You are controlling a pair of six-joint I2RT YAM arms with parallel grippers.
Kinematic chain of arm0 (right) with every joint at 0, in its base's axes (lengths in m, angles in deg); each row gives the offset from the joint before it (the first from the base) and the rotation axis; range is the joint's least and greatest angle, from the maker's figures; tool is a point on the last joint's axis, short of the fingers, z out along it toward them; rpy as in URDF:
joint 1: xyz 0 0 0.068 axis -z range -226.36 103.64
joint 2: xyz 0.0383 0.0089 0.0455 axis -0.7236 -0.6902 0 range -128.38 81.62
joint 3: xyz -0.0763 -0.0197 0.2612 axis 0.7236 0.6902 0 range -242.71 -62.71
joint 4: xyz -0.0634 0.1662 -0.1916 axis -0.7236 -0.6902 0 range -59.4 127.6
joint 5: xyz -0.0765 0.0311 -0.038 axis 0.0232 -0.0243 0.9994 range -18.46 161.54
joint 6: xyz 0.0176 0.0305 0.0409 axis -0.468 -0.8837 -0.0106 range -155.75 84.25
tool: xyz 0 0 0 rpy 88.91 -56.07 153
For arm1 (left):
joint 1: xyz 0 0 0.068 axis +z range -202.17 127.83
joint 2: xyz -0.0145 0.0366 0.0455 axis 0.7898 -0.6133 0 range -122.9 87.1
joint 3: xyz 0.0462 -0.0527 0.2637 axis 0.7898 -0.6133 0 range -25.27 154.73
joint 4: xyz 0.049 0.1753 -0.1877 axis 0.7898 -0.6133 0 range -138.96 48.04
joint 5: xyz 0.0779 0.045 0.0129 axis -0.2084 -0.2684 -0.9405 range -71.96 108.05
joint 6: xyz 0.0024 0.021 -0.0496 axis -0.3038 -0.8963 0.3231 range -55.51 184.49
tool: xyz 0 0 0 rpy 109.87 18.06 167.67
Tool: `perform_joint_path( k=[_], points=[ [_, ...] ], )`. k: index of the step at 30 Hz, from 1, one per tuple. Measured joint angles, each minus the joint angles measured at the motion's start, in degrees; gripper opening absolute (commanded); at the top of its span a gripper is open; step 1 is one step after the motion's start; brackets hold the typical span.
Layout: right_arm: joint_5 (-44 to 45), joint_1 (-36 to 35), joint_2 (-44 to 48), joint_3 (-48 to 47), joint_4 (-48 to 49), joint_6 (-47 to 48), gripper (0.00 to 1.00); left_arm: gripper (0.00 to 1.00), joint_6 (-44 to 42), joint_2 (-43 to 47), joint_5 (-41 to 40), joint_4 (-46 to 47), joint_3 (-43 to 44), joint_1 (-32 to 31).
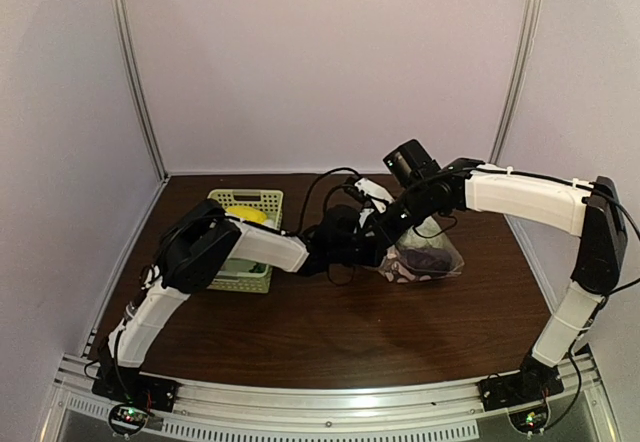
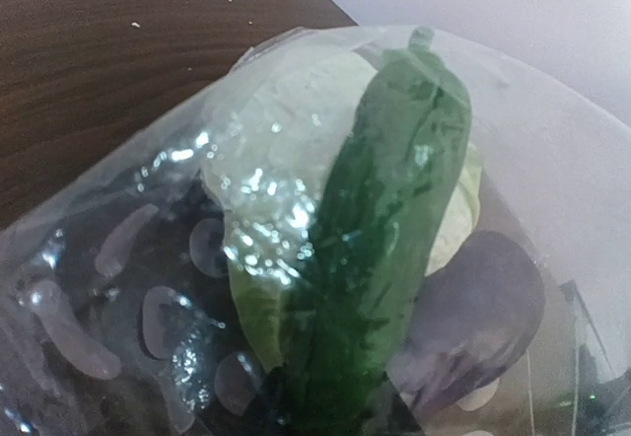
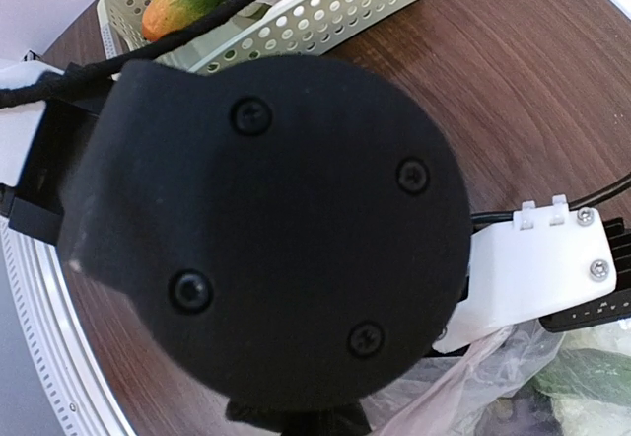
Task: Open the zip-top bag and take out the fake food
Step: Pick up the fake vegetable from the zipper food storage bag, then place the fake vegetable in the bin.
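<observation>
A pale green basket (image 1: 262,202) stands on the left part of the brown wooden table (image 1: 300,332). It is hard plastic, and its walls are full of little holes. A yellow toy (image 1: 245,214) lies in it. The right wrist view shows an orange and green toy (image 3: 177,7) in it too.

The zip-top bag (image 1: 440,252) lies near the middle of the table, a bit to the right. Its plastic is clear, shiny and crinkly, with pale round spots. The fake food (image 2: 385,239) inside presses against it. There is a long dark green piece, a pale leafy lump (image 2: 286,110) and a smooth dark purple eggplant (image 2: 483,318).

Both arms meet just left of the bag, under loops of black cable (image 1: 320,187). A big round black cap (image 3: 266,219) on the left arm has four screws. It fills the right wrist view and hides that arm's own fingers.

The right gripper (image 1: 385,234) is squeezed together. I cannot tell if any bag plastic is pinched in it. The left gripper (image 1: 352,247) is lost in the dark tangle at the bag's edge. Its own camera shows only the bag up close, so I cannot tell if its fingers are apart or together.
</observation>
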Motion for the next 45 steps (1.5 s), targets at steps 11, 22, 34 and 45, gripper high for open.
perform_joint_path(
  k=[11,22,34,45],
  points=[
    [-1.18,-0.59,0.0,0.22,1.16,0.76,0.0,0.01,2.93,1.9,6.05,9.22,-7.74,1.64],
    [-1.2,-1.51,2.49,3.08,2.12,6.47,0.0,0.05,16.09,8.52,12.33,15.8,-15.74,4.85],
    [-0.85,-1.53,5.42,4.74,0.92,10.71,0.0,0.05,36.94,8.74,19.43,31.45,-20.22,5.2],
    [-0.68,-1.64,7.32,5.27,-1.77,12.17,0.0,0.04,48.52,9.46,20.85,39.58,-23.41,5.18]
  ],
)
